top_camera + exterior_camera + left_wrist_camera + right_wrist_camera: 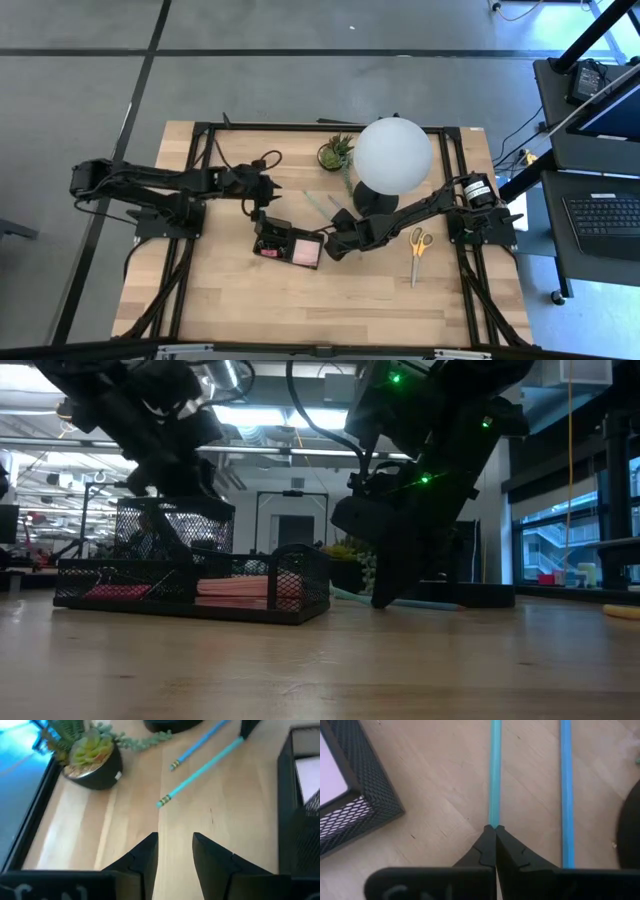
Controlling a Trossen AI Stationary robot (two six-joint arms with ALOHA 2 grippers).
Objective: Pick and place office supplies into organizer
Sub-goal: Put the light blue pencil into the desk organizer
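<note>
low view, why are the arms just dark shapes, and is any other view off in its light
Low view: bright ceiling lights and windows behind backlight both arms, so the right gripper and the low black mesh organizer tray read as near-silhouettes. Left wrist view: a blue cast along the edge beside the small potted green plant. High view: evenly lit.

Four cameras: one overhead, one at table level, one on each wrist.

The high view looks straight down on the whole table (300, 300) and both arms. The low view looks level across the wood into the room. Each wrist camera looks closely past its own fingers; both show the organizer (300, 795) and pencils (494, 770).
</note>
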